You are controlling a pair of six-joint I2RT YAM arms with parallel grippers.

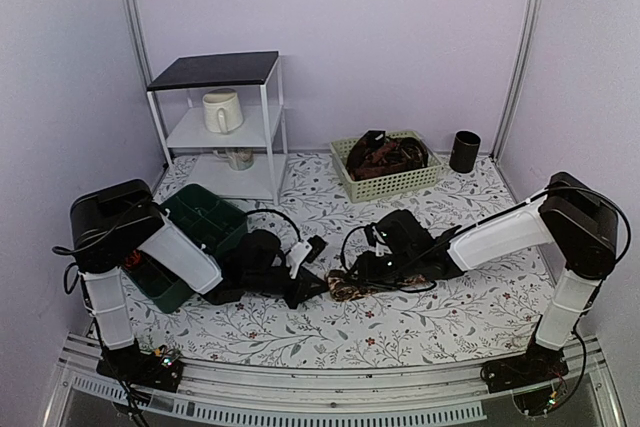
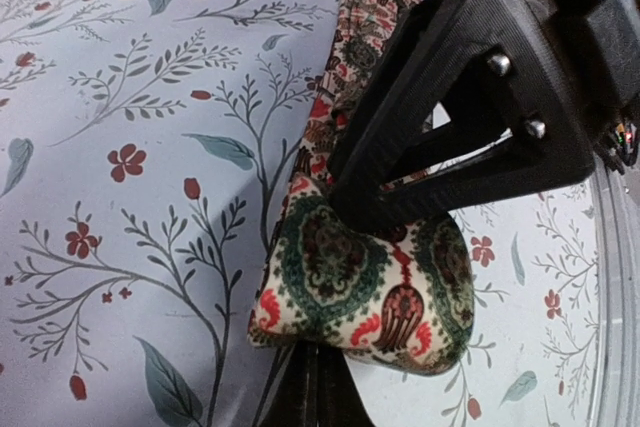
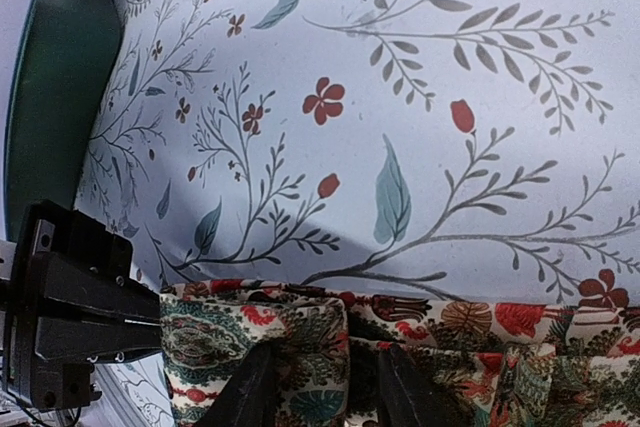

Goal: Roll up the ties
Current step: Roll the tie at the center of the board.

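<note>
One patterned tie point(image 1: 347, 290) lies on the floral tablecloth between the two arms, cream with green, red and brown motifs. In the left wrist view its wide end point(image 2: 365, 282) puffs up over my left gripper point(image 2: 318, 392), whose fingers are shut together on the fabric's edge. My left gripper point(image 1: 316, 285) meets the tie from the left. My right gripper point(image 3: 325, 392) stands over the tie point(image 3: 300, 342) just beside it, its two fingers part open over a bunched fold. From above, the right gripper point(image 1: 366, 269) is right next to the left one.
A green bin point(image 1: 195, 232) sits behind the left arm. A pale basket point(image 1: 388, 179) holding more dark ties stands at the back, with a black cup point(image 1: 464, 150) to its right. A white shelf unit point(image 1: 222, 122) with a mug stands back left.
</note>
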